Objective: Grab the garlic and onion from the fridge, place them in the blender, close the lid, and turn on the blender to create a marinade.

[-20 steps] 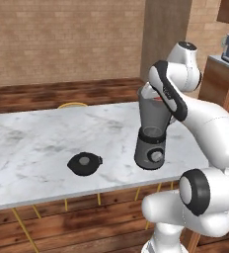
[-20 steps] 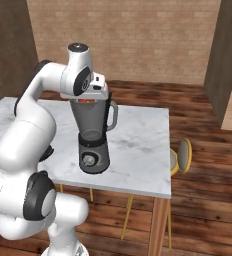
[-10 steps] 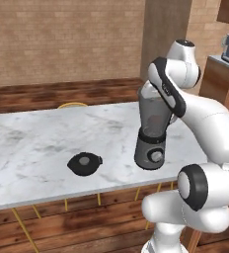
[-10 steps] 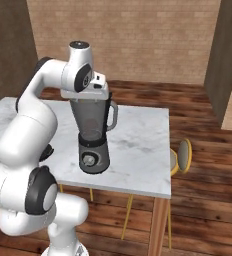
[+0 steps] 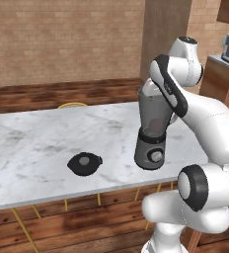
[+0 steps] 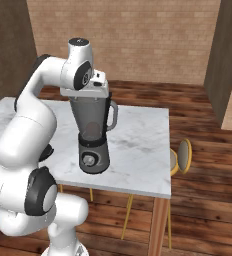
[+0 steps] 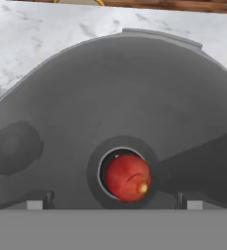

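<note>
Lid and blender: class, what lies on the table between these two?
Nothing. In the left base view, bare marble table runs from the lid to the blender.

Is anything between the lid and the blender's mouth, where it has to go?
Yes: the gripper hangs right over the blender mouth. The lid lies on the table beside the blender's base, with bare marble between them.

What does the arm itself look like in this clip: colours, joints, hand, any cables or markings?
The arm is glossy white with rounded, bulbous segments and dark grey to black rings and caps at the joints. Its hand ends in a flat white block over the gripper. No loose cables show, and no markings are legible.
</note>
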